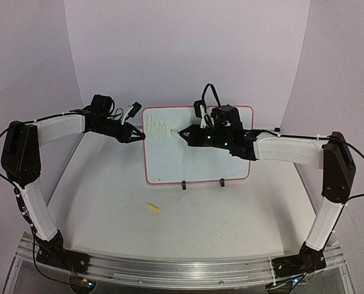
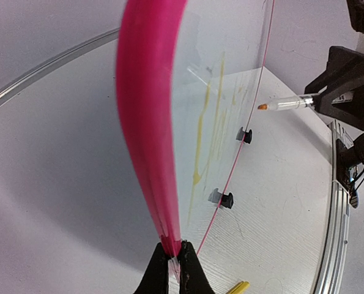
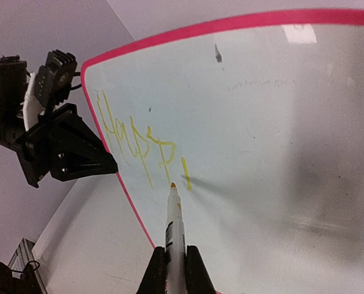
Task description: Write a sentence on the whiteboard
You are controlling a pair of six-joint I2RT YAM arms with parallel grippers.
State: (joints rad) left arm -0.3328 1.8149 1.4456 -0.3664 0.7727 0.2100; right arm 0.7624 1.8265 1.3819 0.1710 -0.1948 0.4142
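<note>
The whiteboard stands upright on two black clip feet, white with a pink border. My left gripper is shut on its left edge, also seen from the right wrist. My right gripper is shut on a white marker with an orange-yellow tip. The tip sits a little off the board, at the right end of the writing. The sentence reads "Happ" plus one short stroke in yellow, at the board's upper left. In the left wrist view the marker points at the board face.
A yellow marker cap lies on the white table in front of the board, also seen near my left fingers. The clip feet stick out at the board's bottom edge. A metal rail runs along the near table edge.
</note>
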